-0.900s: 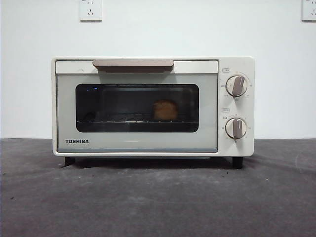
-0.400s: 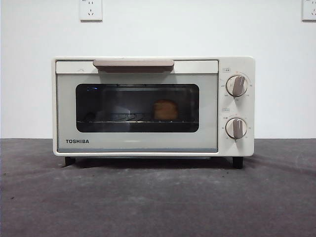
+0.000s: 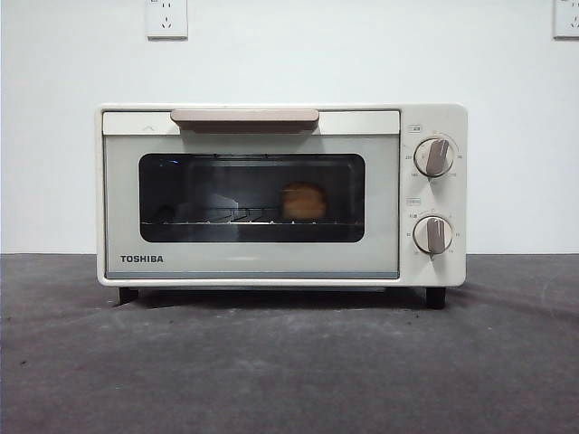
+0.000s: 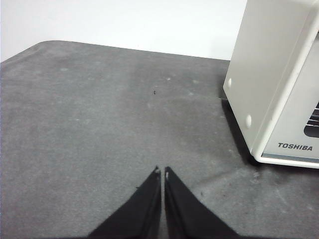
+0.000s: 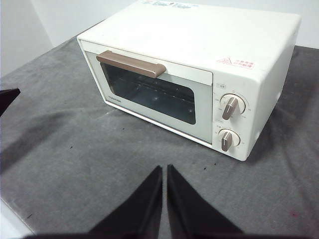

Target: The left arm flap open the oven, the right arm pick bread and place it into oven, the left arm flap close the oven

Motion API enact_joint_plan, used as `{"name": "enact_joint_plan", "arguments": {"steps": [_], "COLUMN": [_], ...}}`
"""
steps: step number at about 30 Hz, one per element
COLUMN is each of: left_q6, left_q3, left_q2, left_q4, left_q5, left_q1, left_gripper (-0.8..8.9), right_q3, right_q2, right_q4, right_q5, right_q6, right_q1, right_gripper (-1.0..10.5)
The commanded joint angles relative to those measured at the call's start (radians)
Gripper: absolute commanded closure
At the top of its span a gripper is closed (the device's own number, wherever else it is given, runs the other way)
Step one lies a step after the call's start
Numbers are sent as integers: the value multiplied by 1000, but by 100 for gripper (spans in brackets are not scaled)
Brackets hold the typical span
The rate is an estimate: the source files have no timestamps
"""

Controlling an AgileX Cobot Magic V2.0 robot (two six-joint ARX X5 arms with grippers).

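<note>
Both grippers have their fingers pressed together and hold nothing: the left gripper (image 4: 161, 172) hangs over bare table (image 4: 89, 124) beside the oven's left side, and the right gripper (image 5: 164, 168) hangs over the table in front of the oven (image 3: 280, 194). I see the oven cream-white, door shut, with a beige handle (image 3: 244, 117) and two beige knobs (image 3: 434, 156). TOSHIBA (image 3: 142, 259) is printed low on the door. Behind the glass, the golden-brown bread (image 3: 303, 201) sits on the rack, right of center. I find nothing moved since a second ago.
</note>
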Motion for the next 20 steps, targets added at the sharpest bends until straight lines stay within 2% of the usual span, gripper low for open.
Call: {"name": "enact_joint_plan", "arguments": {"steps": [1, 5, 10, 12, 16, 20], "left_q6": [17, 17, 17, 17, 17, 17], "left_q3": [-21, -21, -21, -21, -21, -21], "left_q2": [-2, -2, -2, -2, -2, -2], "left_q4": [-5, -5, -5, -5, -5, -5], "left_q5": [-5, -5, -5, -5, -5, -5], "left_q1": [2, 2, 2, 2, 2, 2], "left_gripper": [793, 793, 793, 793, 793, 793], "right_q3": [18, 18, 8, -31, -207, -444], "right_q2": [3, 3, -26, -51, -138, -234], "right_q4": [10, 10, 19, 57, 264, 533], "right_q5": [1, 3, 103, 105, 102, 31], "right_q6": [-11, -12, -31, -38, -50, -126], "right_q1": [5, 5, -41, -109, -291, -430], "right_gripper": [935, 935, 935, 935, 935, 935]}}
